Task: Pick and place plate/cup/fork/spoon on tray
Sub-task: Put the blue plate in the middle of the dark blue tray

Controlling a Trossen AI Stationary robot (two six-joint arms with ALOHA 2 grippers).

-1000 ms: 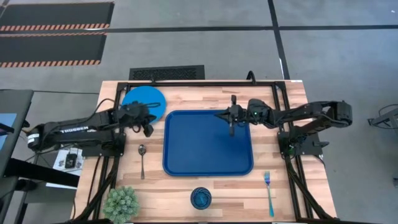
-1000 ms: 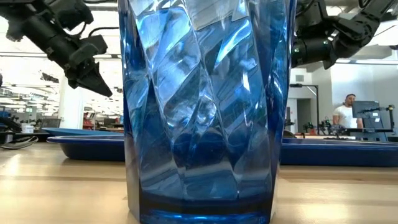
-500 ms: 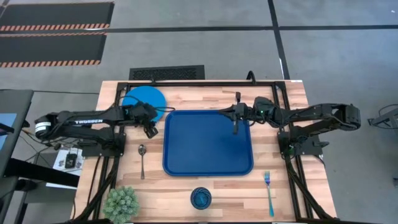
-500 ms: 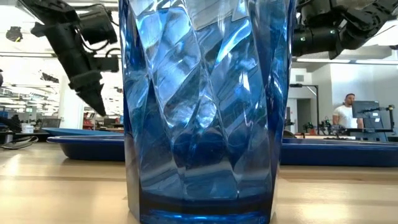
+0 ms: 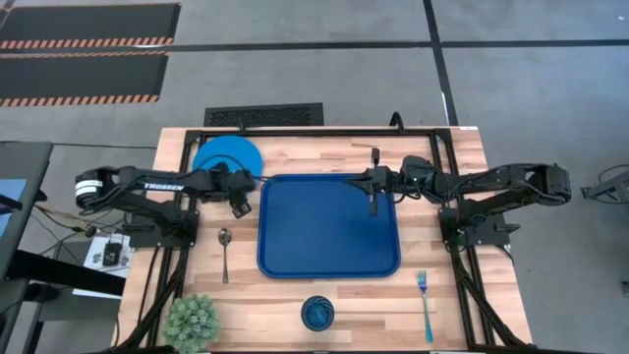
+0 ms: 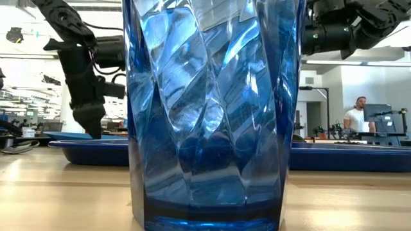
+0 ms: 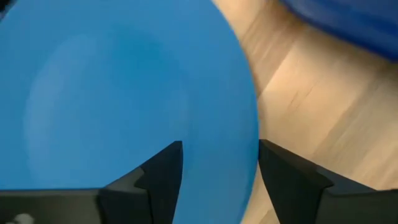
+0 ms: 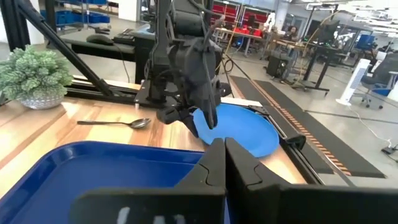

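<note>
The bright blue plate (image 5: 227,159) lies flat on the table at the far left, beside the dark blue tray (image 5: 329,236). My left gripper (image 5: 239,205) points down, open, over the plate's rim nearest the tray. In the left wrist view (image 7: 220,144) one finger is over the plate (image 7: 124,93) and the other over bare wood. My right gripper (image 5: 372,205) hangs shut above the tray's far part and holds nothing. The cup (image 5: 317,314) stands near the front edge and fills the low view (image 6: 212,109). The spoon (image 5: 225,251) lies left of the tray. The fork (image 5: 425,300) lies at the near right. My left gripper comes from above with open fingers on either side of the plate's rim (image 7: 252,134) on the tray side. I cannot tell whether a fingertip touches the plate. The plate lies flat on the table.
A small potted plant (image 5: 190,322) stands at the near left corner. The tray's raised rim (image 5: 261,211) runs close beside my left gripper. Bare wood lies to the right of the tray. A person stands far off in the room behind the table.
My left gripper has tipped closer to pointing straight down. It has come down toward the plate's rim on the tray side and has opened. The plate, the tray and the other things have stayed in place.
</note>
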